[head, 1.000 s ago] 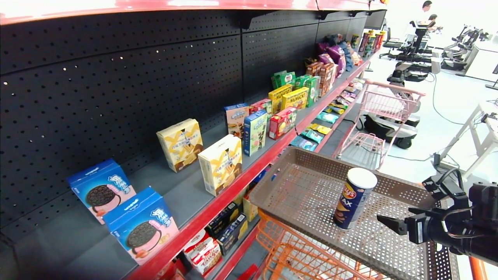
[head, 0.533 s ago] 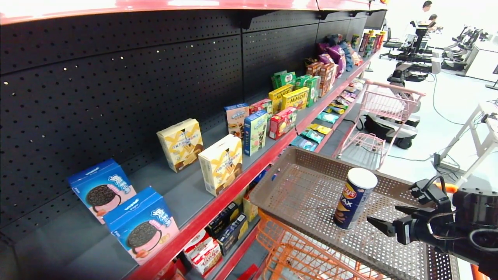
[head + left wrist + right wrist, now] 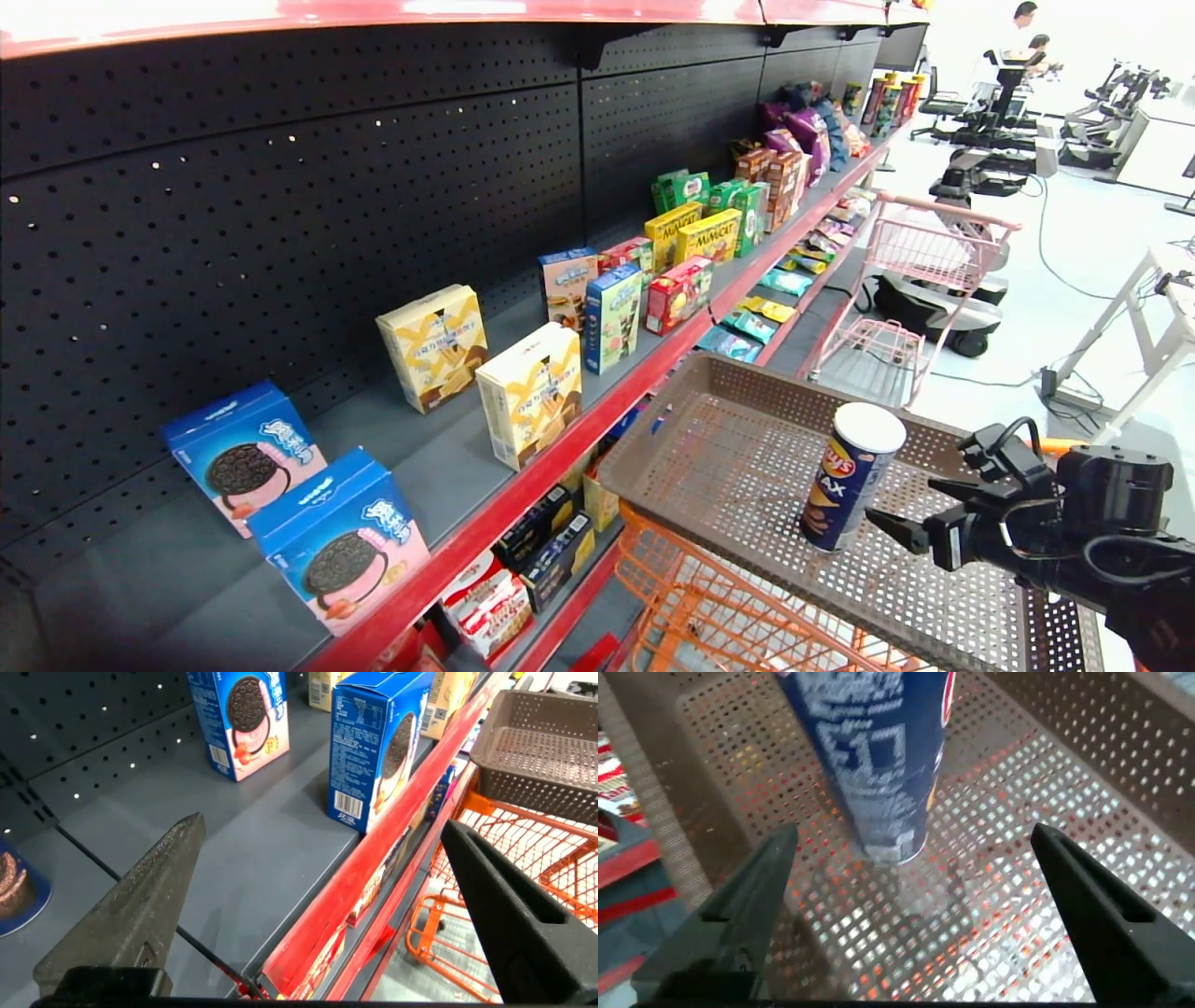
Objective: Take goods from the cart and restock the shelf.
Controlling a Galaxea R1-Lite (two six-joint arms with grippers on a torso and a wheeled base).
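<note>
Black right gripper [image 3: 901, 500] [image 3: 915, 919], lower right foreground, level with the cart's top tray; its fingers are spread wide and hold nothing; the blue chip can [image 3: 851, 476] [image 3: 868, 756], white-lidded, stands upright on the tray just beyond the fingertips, in line with the gap between them and apart from both.

Brown perforated tray [image 3: 738, 439] [image 3: 1055, 793] [image 3: 551, 756], resting on the orange wire cart [image 3: 709, 607] [image 3: 523, 849]; the can stands toward its right side.

Left gripper [image 3: 318, 896], fingers likewise parted and empty, above the red front edge [image 3: 392, 849] [image 3: 560, 457] of the grey shelf [image 3: 439, 467] [image 3: 187, 821], between shelf and cart.

Two blue cookie boxes, upright on the shelf: one [image 3: 341, 537] [image 3: 378, 742] at the front edge, the other [image 3: 245, 455] [image 3: 238, 719] behind it near the black pegboard [image 3: 327, 187].

Two yellow boxes, farther along: front [image 3: 529, 392], rear [image 3: 433, 345], well apart from the cookie boxes.

Beyond these, a cluster of mixed boxes [image 3: 616, 303], then green and yellow cartons [image 3: 709, 219]; a pink cart [image 3: 924, 252] stands in the aisle behind.
</note>
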